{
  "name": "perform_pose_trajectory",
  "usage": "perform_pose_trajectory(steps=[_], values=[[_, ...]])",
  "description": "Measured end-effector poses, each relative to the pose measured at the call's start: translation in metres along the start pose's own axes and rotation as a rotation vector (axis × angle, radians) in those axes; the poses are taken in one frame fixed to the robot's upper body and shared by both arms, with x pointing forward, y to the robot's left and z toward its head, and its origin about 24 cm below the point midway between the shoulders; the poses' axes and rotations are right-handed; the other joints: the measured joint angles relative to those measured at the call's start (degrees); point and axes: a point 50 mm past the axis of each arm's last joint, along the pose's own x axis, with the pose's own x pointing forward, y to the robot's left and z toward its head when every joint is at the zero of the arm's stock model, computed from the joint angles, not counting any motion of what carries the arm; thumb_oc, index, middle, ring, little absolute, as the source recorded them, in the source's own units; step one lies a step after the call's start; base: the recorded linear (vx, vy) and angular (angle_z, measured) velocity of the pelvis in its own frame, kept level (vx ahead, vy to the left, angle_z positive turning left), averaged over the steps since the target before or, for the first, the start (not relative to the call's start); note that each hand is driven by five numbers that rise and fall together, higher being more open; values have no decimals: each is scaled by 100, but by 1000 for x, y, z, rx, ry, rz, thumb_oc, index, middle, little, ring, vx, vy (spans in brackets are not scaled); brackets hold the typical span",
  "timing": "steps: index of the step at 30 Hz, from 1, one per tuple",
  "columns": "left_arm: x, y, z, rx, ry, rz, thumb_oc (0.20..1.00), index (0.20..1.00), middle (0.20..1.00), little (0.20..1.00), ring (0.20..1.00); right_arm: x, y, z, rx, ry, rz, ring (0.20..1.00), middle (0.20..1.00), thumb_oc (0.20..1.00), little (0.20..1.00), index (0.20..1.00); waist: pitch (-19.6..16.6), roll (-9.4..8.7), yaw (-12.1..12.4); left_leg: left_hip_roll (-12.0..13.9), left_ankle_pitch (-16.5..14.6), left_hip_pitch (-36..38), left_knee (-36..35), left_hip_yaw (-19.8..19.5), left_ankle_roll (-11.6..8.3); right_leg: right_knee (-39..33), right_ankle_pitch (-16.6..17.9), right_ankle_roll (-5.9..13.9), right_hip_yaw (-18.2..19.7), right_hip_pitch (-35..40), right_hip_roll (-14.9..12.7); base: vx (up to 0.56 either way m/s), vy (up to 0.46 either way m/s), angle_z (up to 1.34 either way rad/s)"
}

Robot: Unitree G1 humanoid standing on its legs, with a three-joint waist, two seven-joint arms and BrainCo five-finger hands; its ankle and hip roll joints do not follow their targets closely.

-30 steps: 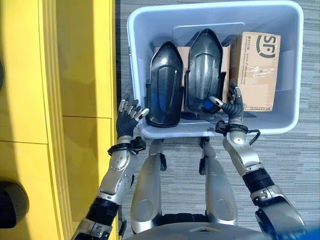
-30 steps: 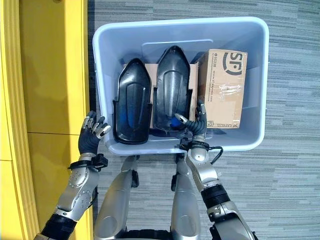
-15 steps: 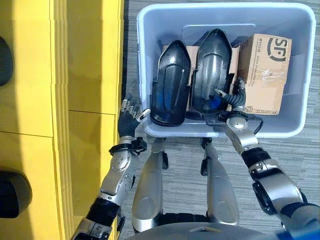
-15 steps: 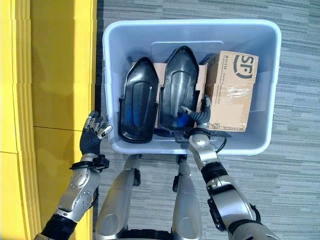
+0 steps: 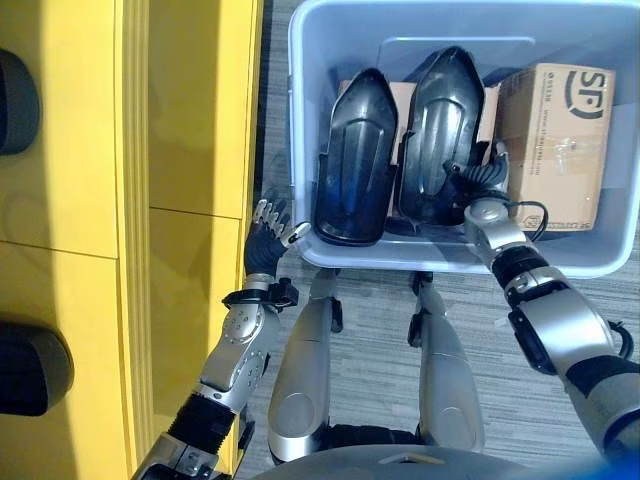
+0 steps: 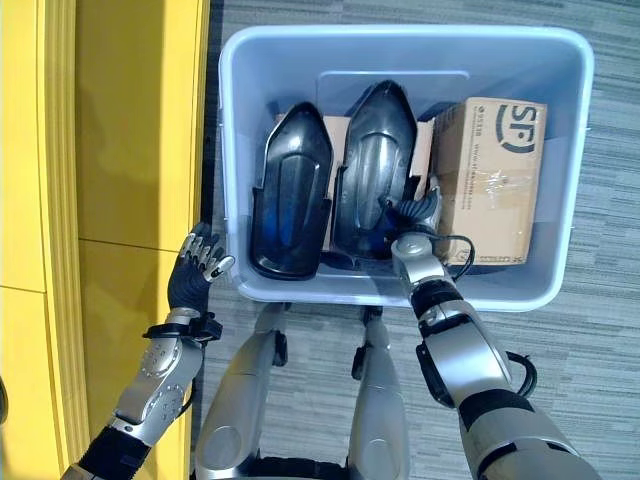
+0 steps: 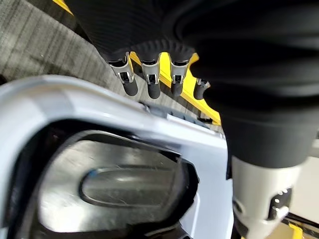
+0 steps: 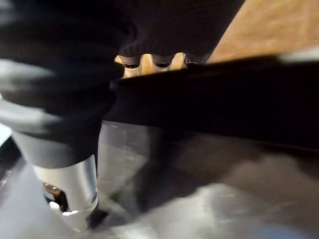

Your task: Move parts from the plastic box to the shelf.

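A pale blue plastic box (image 5: 297,120) stands on the floor with two black shell parts upright in it, the left part (image 5: 355,160) and the right part (image 5: 440,130). My right hand (image 5: 480,188) is inside the box, against the right part's edge (image 8: 224,99) and next to a cardboard carton (image 5: 555,140). My left hand (image 5: 266,243) is open outside the box by its front left corner, its fingers (image 7: 149,82) beside the rim (image 7: 149,124). The yellow shelf (image 5: 190,110) runs along the left.
The yellow shelf stands close beside the box's left wall, leaving a narrow strip of grey carpet (image 6: 212,120) where my left hand is. Dark rounded things (image 5: 35,370) lie on the shelf at the far left. Brown cardboard (image 5: 400,100) stands behind the black parts.
The camera has shifted, so the whole scene sits further right. My right hand has moved from the box's front rim deeper in, up against the right black part. The left hand stays by the corner.
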Motion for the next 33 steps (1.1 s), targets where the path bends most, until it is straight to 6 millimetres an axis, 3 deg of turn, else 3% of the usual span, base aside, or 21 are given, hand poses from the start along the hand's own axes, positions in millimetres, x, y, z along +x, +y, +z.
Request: perform_pose_trajectory(steps=[1, 2, 7, 13, 22, 28, 33], values=[[0, 0, 0, 1, -1, 0, 1000, 1000, 1000, 1000, 1000, 1, -2, -1, 3, 8, -8, 435, 435, 435, 435, 435, -3, 21, 44, -5, 1, -34, 37, -4, 2, 90, -25, 1, 4, -57, -7, 0, 0, 0], [0, 0, 1, 2, -3, 0, 1000, 1000, 1000, 1000, 1000, 2, -4, -2, 5, 15, -13, 200, 200, 200, 200, 200, -3, 25, 46, -8, 3, -44, 54, -10, 4, 135, -43, 0, 4, -79, -11, 0, 0, 0], [0, 3, 2, 6, -11, 4, 1000, 1000, 1000, 1000, 1000, 11, -24, -4, -19, 23, -44, 200, 200, 200, 200, 200, -5, 39, 71, -57, 31, -144, 125, -62, 14, 503, -183, 5, -3, -297, -71, -11, 4, 6], [0, 7, 6, 16, -30, 2, 1000, 1000, 1000, 1000, 1000, 15, -32, -3, 10, 47, -81, 200, 200, 200, 200, 200, -11, 56, 98, -130, 60, -163, 134, -137, -4, 976, -396, -12, -17, -499, -160, -16, 7, 7], [1, 8, 7, 16, -35, 5, 1000, 1000, 1000, 1000, 1000, 15, -32, 6, 92, 20, -83, 200, 200, 200, 200, 200, -21, 73, 104, -121, 91, -293, 234, -173, -3, 1204, -453, -38, -25, -664, -161, -3, 2, 1], [1, 8, 8, 13, -36, 6, 1000, 1000, 1000, 1000, 1000, 0, -23, -12, 143, 15, -27, 200, 200, 200, 200, 200, -21, 75, 40, -109, 106, -26, 214, -156, 12, 1127, -453, -39, -31, -374, -149, 0, 0, 0], [2, 11, 9, -9, -44, 39, 1000, 1000, 1000, 1000, 1000, -24, -11, -22, 253, -15, 40, 200, 200, 200, 200, 200, -21, 83, -85, -60, 92, 186, 193, -160, -6, 1061, -440, -54, -52, -137, -101, 0, 0, 0]])
